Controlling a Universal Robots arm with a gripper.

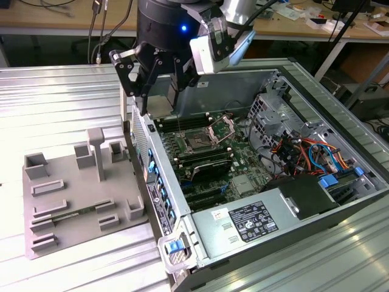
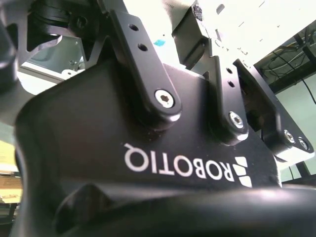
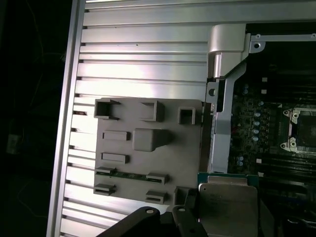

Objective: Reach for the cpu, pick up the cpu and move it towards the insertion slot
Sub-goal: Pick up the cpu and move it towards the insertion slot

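My gripper hangs above the open computer case's wall on the exterior view's left, shut on the cpu, a small flat square plate. In the first wrist view the cpu shows a silver top with a green edge, and a black finger presses against its side. The insertion slot is a dark square socket in a silver frame on the green board, with its steel bracket hinged up. It lies below the gripper and toward the exterior view's right. The slot also appears in the first wrist view.
A grey plastic tray with raised recesses lies on the ribbed metal table beside the case. Inside the case are black memory slots, a white-labelled power-supply box and a drive cage with coloured cables.
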